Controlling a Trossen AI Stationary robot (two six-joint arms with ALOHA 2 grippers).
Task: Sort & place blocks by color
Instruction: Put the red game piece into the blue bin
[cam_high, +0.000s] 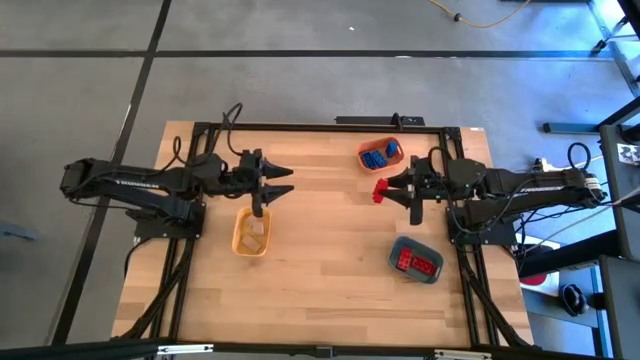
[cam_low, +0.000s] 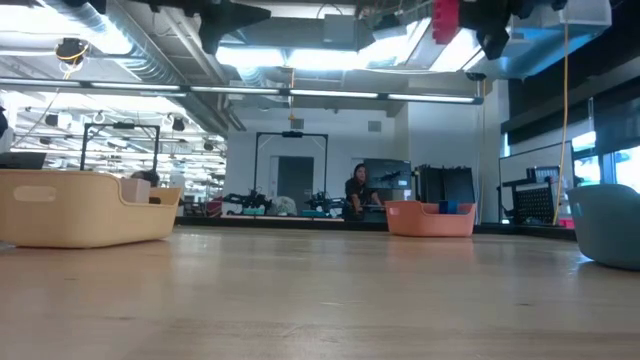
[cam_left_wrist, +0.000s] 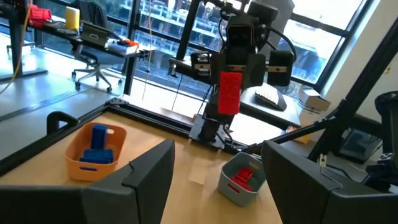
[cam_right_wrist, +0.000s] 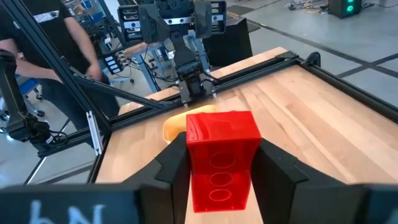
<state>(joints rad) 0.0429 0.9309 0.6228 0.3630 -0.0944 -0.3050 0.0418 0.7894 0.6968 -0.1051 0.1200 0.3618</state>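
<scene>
Right arm aloft with a red brick; left arm waiting beyond the yellow tray.

My right gripper (cam_high: 383, 190) is clamped on a red block (cam_right_wrist: 221, 159), held high off the table between the orange tray (cam_high: 381, 156) of blue blocks (cam_left_wrist: 98, 145) and the slate tray (cam_high: 416, 261) of red blocks (cam_high: 415, 262). My left gripper (cam_high: 284, 182) hangs with fingers spread, empty, over bare table beyond the yellow tray (cam_high: 250, 232) holding beige blocks (cam_high: 253, 229). White lettering on both forearms is too small to read.
</scene>
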